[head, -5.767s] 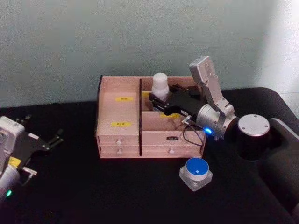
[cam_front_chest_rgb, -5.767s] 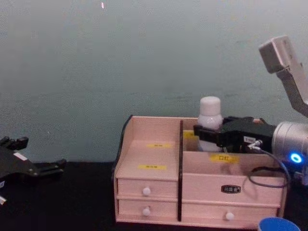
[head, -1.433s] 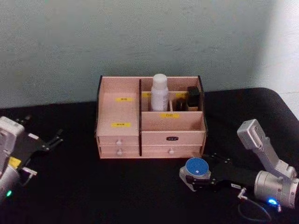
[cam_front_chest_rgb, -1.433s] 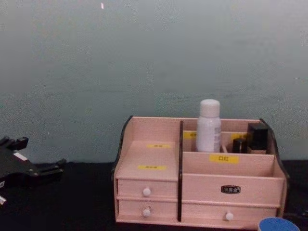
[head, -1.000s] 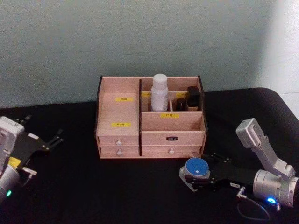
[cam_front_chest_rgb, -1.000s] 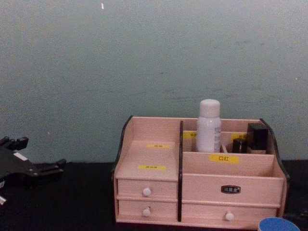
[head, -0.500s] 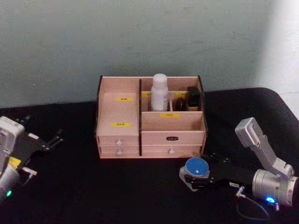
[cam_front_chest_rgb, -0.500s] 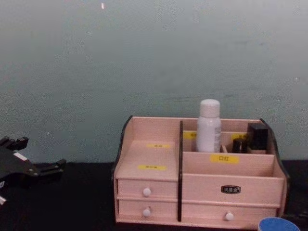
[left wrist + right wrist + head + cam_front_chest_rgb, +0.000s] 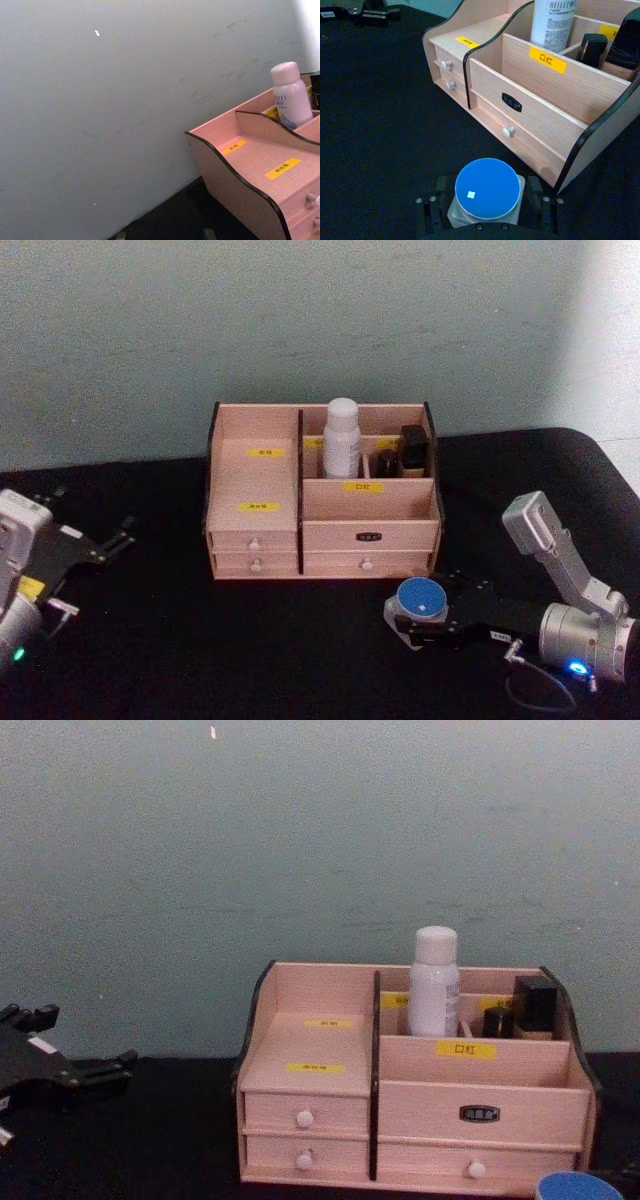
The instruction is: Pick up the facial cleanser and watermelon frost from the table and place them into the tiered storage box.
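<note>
The watermelon frost (image 9: 421, 602), a clear jar with a blue lid, rests on the black table just in front of the box's right corner. My right gripper (image 9: 416, 616) lies low on the table, and its black fingers (image 9: 434, 206) are open on both sides of the jar (image 9: 486, 195). The facial cleanser (image 9: 341, 440), a tall white bottle, stands upright in a rear compartment of the tiered storage box (image 9: 255, 480). It also appears in the chest view (image 9: 434, 982). My left gripper (image 9: 116, 537) is parked open at the table's far left.
Small black bottles (image 9: 413, 450) stand in the rear right compartment beside the cleanser. The box's front right compartment (image 9: 530, 95) in front of the yellow label holds nothing. A pale wall rises behind the box. A cable (image 9: 540, 695) trails by my right wrist.
Since 5.8 s ago my right gripper let go of the cleanser in the box and dropped to the jar. Over the last second it only edged slightly around the jar, which stayed put.
</note>
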`<state>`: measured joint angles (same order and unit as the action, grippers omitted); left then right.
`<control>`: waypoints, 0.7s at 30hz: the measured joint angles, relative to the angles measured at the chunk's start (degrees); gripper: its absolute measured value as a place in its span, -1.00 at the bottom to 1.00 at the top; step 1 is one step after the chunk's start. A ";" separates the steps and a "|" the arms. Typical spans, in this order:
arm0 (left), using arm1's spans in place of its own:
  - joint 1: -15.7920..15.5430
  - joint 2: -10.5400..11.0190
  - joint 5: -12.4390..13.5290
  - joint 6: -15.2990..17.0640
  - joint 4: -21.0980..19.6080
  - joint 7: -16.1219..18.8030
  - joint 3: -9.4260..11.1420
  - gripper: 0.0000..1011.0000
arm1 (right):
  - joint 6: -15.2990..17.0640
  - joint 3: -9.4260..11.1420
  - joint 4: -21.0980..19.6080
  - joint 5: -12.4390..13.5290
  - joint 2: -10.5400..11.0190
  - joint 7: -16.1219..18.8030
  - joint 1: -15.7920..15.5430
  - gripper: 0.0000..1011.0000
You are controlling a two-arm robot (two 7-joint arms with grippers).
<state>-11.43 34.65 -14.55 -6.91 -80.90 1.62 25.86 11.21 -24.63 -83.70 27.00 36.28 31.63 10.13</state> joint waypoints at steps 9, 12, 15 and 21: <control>0.00 0.00 0.00 0.00 0.00 0.00 0.00 0.98 | 0.20 -0.02 0.01 0.19 -0.10 -0.22 0.05 0.98; 0.00 0.00 0.00 0.00 0.00 0.00 0.00 0.98 | 0.19 -0.02 0.01 0.19 -0.08 -0.22 0.05 0.98; 0.00 0.00 0.00 0.00 0.00 0.00 0.00 0.98 | 0.18 -0.02 0.01 0.19 -0.07 -0.22 0.04 0.98; 0.00 0.00 0.00 0.00 0.00 0.00 0.00 0.98 | 0.17 0.00 -0.01 0.19 -0.05 -0.21 0.02 0.98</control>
<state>-11.43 34.65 -14.55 -6.91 -80.90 1.62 25.86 11.38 -24.63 -83.71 27.19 36.24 31.43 10.15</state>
